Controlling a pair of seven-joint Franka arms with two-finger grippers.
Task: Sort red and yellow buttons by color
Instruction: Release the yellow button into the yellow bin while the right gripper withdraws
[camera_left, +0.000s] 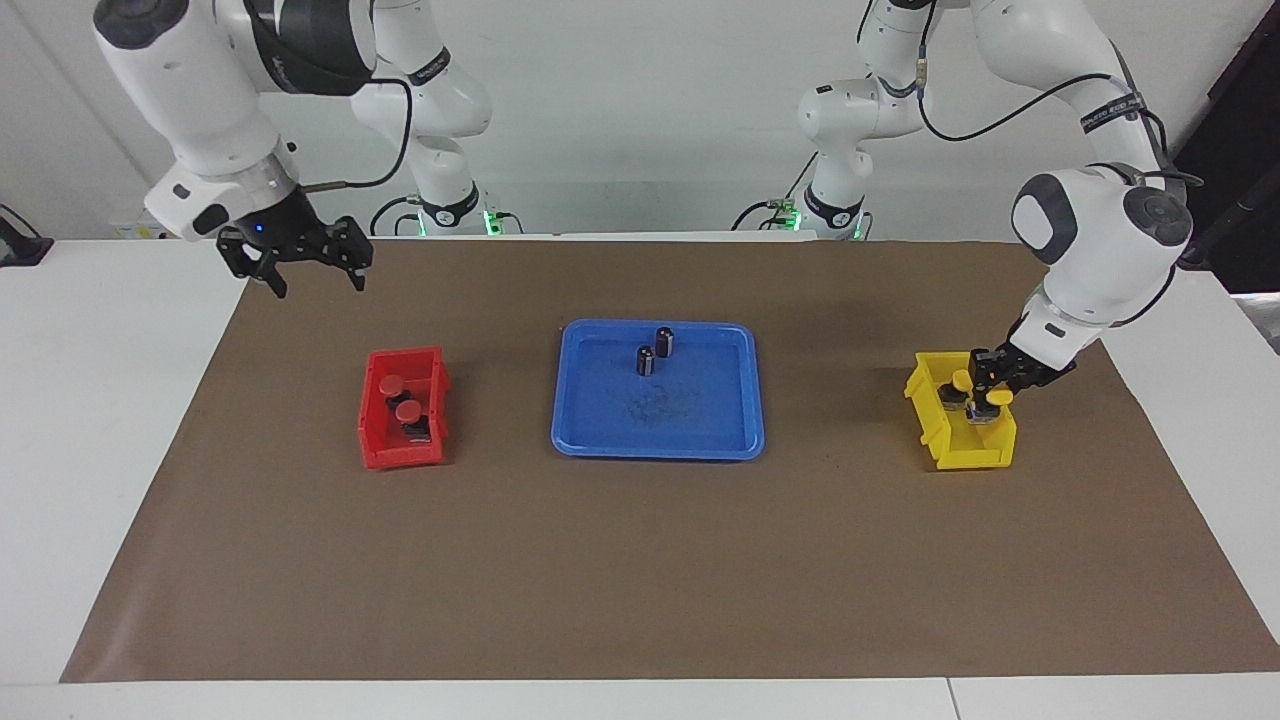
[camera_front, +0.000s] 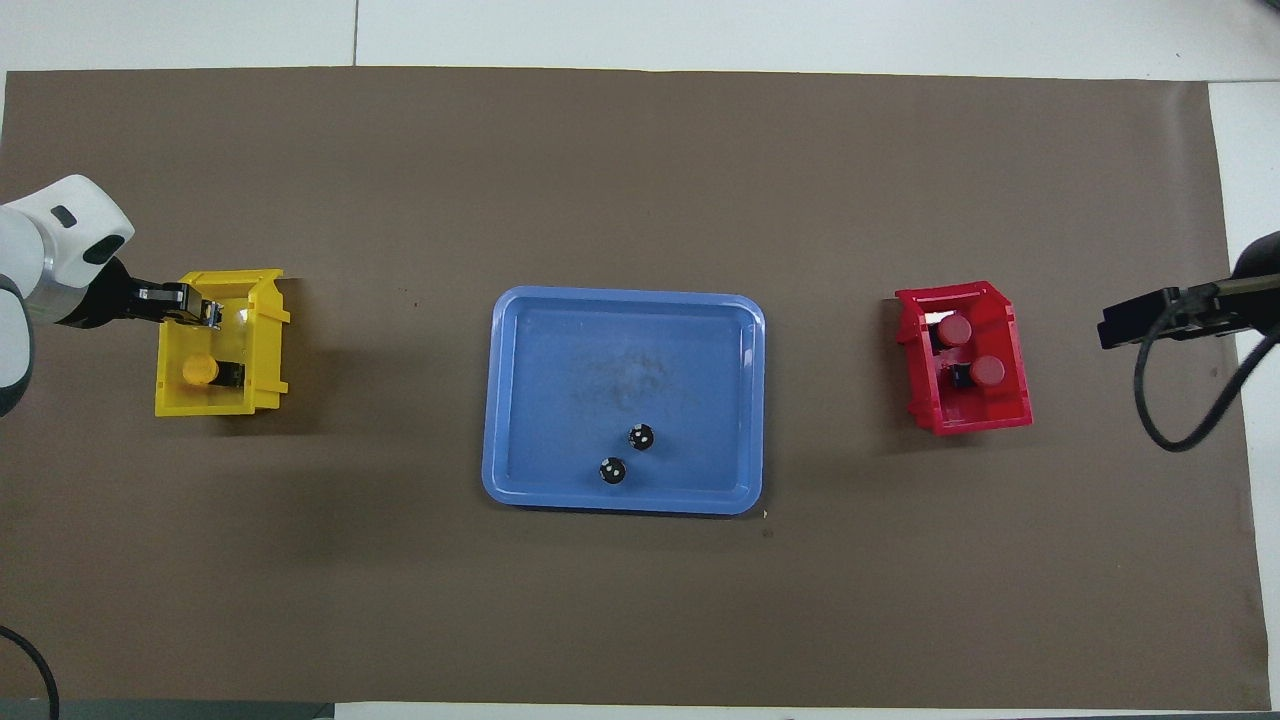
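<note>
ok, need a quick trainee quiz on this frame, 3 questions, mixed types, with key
1. True or false: both red domed push-buttons lie in the red plastic bin.
2. What stands in the blue plastic tray? A) two black cylinders with silver bands B) two yellow push-buttons C) one red push-button
3. Fill in: the left gripper is down at the ____.

Key: 1 true; 2 A; 3 yellow plastic bin
</note>
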